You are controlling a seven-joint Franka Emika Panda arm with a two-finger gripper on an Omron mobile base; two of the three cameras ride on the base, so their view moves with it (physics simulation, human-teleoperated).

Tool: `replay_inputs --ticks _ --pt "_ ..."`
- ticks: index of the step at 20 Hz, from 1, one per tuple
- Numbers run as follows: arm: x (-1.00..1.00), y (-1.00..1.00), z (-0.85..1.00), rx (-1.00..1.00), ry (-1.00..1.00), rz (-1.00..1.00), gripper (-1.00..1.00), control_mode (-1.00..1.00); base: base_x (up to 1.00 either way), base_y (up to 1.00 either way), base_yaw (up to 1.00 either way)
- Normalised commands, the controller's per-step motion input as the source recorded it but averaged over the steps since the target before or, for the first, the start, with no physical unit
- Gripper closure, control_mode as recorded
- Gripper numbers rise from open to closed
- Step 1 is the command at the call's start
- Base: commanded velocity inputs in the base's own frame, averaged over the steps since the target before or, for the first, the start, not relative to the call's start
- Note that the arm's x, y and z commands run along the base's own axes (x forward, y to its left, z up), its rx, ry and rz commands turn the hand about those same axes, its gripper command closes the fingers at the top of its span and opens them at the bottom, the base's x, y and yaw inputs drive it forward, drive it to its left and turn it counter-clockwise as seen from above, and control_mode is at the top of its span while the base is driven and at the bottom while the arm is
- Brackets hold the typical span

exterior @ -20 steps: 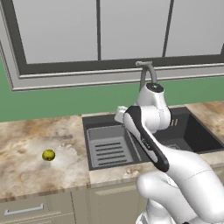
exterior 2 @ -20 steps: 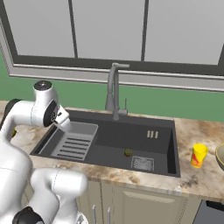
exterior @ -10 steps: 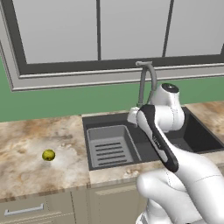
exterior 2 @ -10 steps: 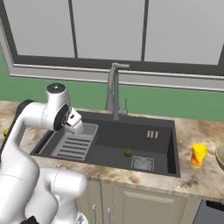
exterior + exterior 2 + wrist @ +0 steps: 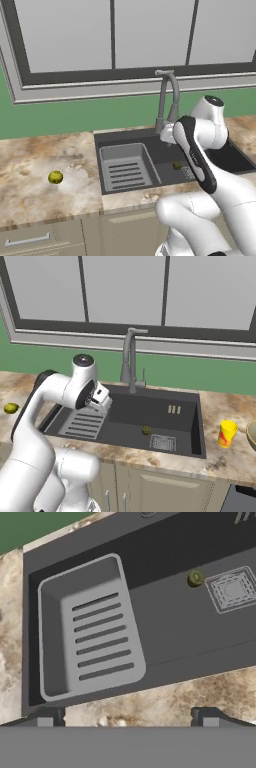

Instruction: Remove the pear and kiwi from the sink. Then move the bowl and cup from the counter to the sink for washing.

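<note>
The yellow-green pear [image 5: 55, 177] [image 5: 10, 407] lies on the marbled counter [image 5: 25, 195] left of the sink [image 5: 125, 136] [image 5: 196, 426] [image 5: 150, 542]. On the dark basin floor, beside the drain, rests the olive-brown kiwi [image 5: 176, 165] [image 5: 146, 430] [image 5: 195, 578]. My gripper [image 5: 167, 134] [image 5: 102, 398] [image 5: 127, 719] hangs open and empty above the sink, over the ribbed tray's right side, left of the kiwi and well above it. A yellow cup [image 5: 227, 433] and the edge of the tan bowl [image 5: 252, 435] stand on the counter right of the sink.
The tall grey faucet [image 5: 169, 100] [image 5: 131, 361] rises behind the basin, close to my hand. The lighter grey ribbed tray [image 5: 125, 167] [image 5: 82, 423] [image 5: 90, 627] fills the sink's left part. A square drain [image 5: 163, 443] [image 5: 231, 589] sits by the kiwi.
My arm has swung right, from over the sink's left rim to above the basin by the faucet. The fruits have not moved.
</note>
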Motion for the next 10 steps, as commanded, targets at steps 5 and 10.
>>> replay_inputs --ticks 5,10 --pt "-0.02 -0.41 0.00 0.00 0.00 0.12 -1.00 -1.00 0.00 0.00 0.00" --pt "0.00 -0.39 -0.02 0.00 0.00 0.12 -1.00 -1.00 0.00 0.00 0.00"
